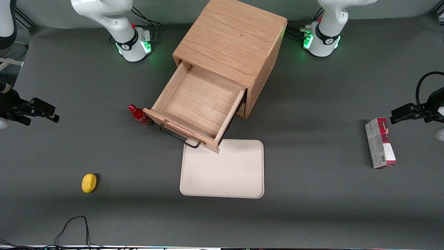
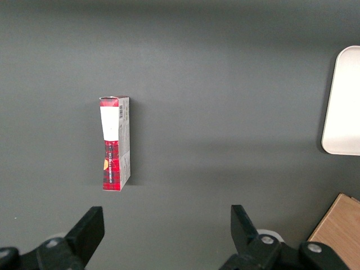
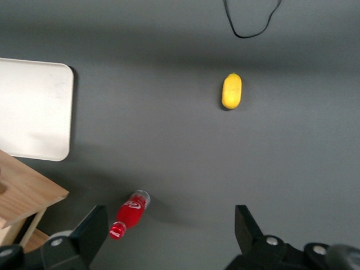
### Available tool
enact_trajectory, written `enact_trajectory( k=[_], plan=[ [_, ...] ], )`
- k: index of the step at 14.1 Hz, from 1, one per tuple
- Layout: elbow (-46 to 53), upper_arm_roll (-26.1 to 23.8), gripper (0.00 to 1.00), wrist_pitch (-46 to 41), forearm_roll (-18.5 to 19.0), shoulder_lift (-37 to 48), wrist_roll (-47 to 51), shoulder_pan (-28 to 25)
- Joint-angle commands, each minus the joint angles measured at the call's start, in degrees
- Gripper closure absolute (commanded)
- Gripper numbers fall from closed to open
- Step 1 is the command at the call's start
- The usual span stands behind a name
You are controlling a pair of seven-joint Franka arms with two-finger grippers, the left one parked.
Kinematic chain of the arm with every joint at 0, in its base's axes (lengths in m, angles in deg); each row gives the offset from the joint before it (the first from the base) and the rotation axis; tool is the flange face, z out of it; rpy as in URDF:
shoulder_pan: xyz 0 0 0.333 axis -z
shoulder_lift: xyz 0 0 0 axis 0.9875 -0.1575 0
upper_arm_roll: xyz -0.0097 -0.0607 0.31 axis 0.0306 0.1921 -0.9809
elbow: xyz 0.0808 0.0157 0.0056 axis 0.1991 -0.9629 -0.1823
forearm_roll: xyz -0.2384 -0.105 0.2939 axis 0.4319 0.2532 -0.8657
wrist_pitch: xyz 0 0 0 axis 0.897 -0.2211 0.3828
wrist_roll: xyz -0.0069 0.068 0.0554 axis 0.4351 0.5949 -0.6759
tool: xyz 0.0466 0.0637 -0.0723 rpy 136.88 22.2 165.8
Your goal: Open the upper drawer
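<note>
On grey matting, the upper drawer is seen pulled well out of the oak cabinet (its box bare), with a red bottle just beside its front, a pale tray partly under it, and the gripper, fingers spread and unladen, held well apart toward the working arm's end.
</note>
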State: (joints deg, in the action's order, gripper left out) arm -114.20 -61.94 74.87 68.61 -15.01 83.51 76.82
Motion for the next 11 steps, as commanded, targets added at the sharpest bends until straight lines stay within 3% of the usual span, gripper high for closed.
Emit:
enact_trajectory(
  k=[1,11],
  plan=[
    [-1.48,-0.82,0.0,0.59,2.79,1.07,1.21,0.25],
    [-1.04,-0.29,0.0,-2.75,2.98,1.07,1.65,0.25]
  ],
)
